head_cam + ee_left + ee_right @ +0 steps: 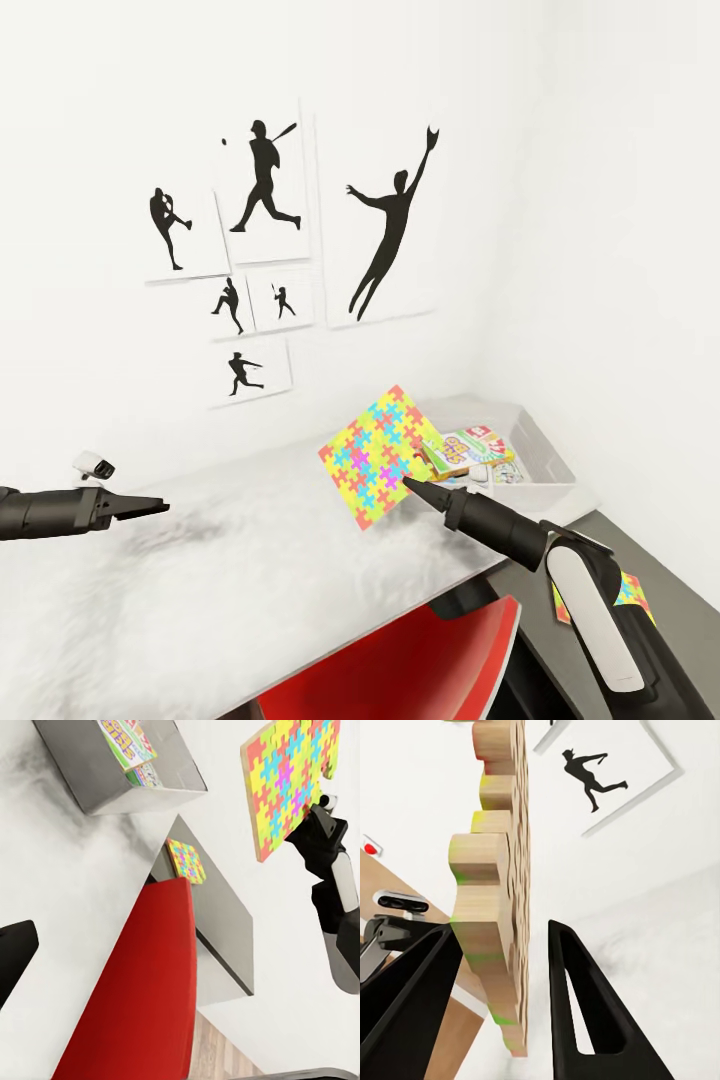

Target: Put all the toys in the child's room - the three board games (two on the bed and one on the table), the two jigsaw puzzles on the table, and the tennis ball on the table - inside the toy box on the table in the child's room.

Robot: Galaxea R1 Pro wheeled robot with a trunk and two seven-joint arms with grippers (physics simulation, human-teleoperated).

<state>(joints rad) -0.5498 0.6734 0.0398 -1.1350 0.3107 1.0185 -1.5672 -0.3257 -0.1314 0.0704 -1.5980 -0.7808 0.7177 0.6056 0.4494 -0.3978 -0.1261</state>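
My right gripper point(410, 486) is shut on the lower edge of a jigsaw puzzle point(378, 452), a multicoloured sheet held tilted in the air above the table point(250, 545), just left of the toy box point(548, 452). Seen edge-on, the sheet point(499, 892) sits between the black fingers point(577, 997). Board games point(462, 452) lie inside the grey box point(135, 791). A second jigsaw puzzle point(627, 592) lies flat on the dark grey tabletop point(186, 860). My left gripper point(150, 508) hangs open and empty over the table's left part. The tennis ball is out of view.
A red chair point(400, 660) stands tucked at the table's front edge, below my right arm. Baseball silhouette pictures point(265, 190) hang on the white wall behind. The toy box sits in the corner against the right wall.
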